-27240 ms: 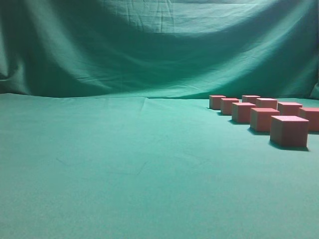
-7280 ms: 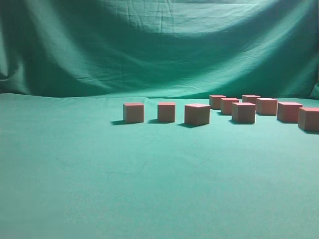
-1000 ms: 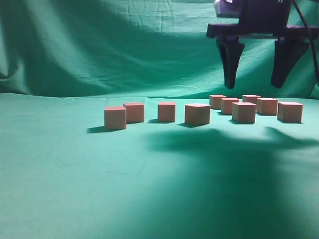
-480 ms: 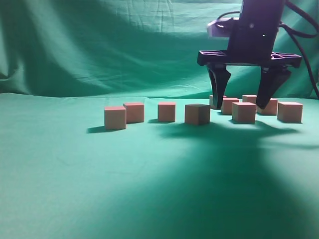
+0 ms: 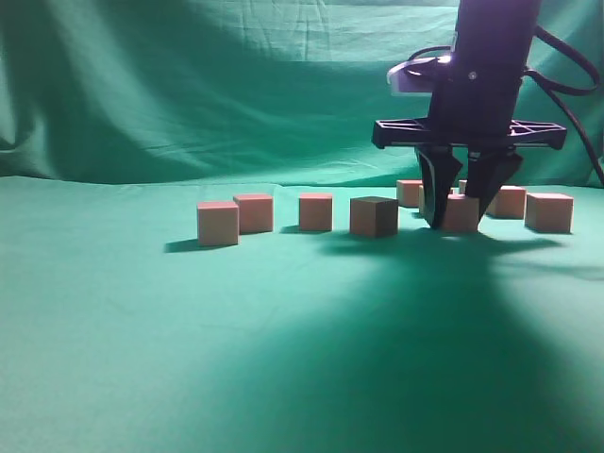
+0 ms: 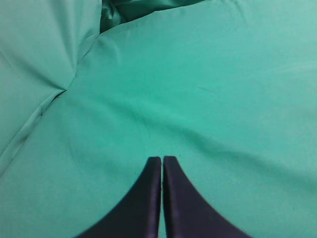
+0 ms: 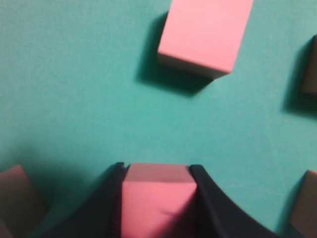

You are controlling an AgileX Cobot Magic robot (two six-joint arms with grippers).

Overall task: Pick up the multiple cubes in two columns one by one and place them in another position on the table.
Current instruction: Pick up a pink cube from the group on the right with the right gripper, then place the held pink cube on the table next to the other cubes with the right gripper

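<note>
We see the right gripper (image 5: 459, 209) down on the table (image 5: 283, 359), its two black fingers pressed against the sides of one cube (image 5: 461, 213). In the right wrist view that cube (image 7: 157, 198) fills the gap between the fingers (image 7: 101, 206), its pink top lit and plain, so the jaws are clamped on it. It sits on the cloth at the right of the scene, at the near end of the cluster there.

The cubes are small, matte, reddish-pink blocks with plain faces, narrower than the gripper's body. Four of them stand in a loose row across the middle of the table: one furthest left (image 5: 218, 223), the next (image 5: 254, 212) just behind it, a third (image 5: 315, 211), and a fourth (image 5: 374, 216) that lies in the arm's shadow and looks dark. Behind and right of the held cube we make out more, one at the far right (image 5: 549, 211); some are partly hidden by the fingers.

The left gripper (image 6: 162, 159) hangs over bare cloth, its fingertips closed together with nothing between them.
</note>
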